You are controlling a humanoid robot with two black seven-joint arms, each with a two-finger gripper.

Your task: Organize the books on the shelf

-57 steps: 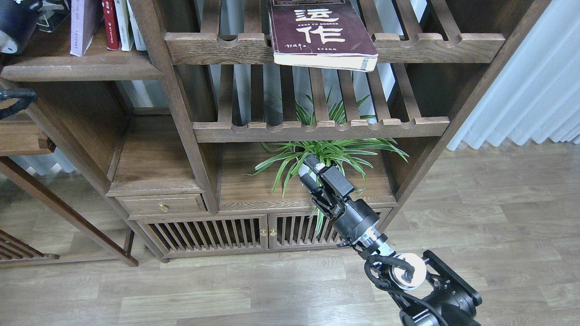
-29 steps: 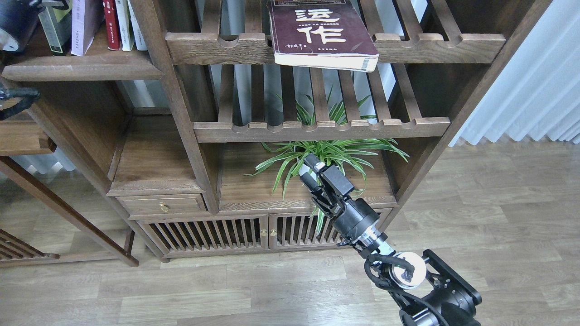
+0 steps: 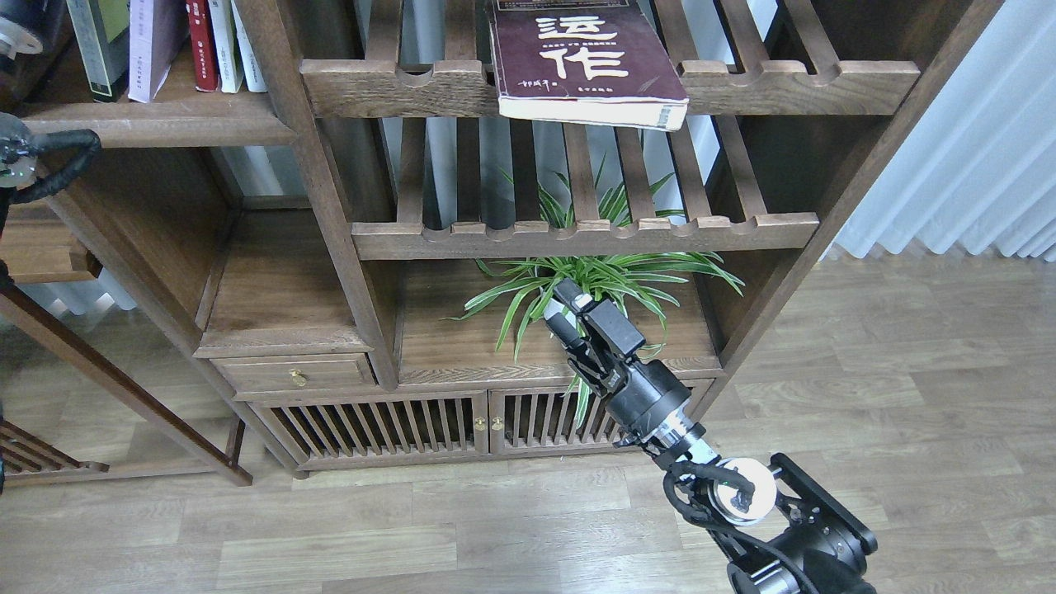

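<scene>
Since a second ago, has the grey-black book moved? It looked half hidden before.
Yes. The grey-black book now stands upright against the lavender paperback on the plank shelf, further forward than earlier.

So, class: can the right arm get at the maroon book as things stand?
Probably yes: the maroon book overhangs the slatted rack's front rail, and nothing lies between it and the lower right gripper.
</scene>
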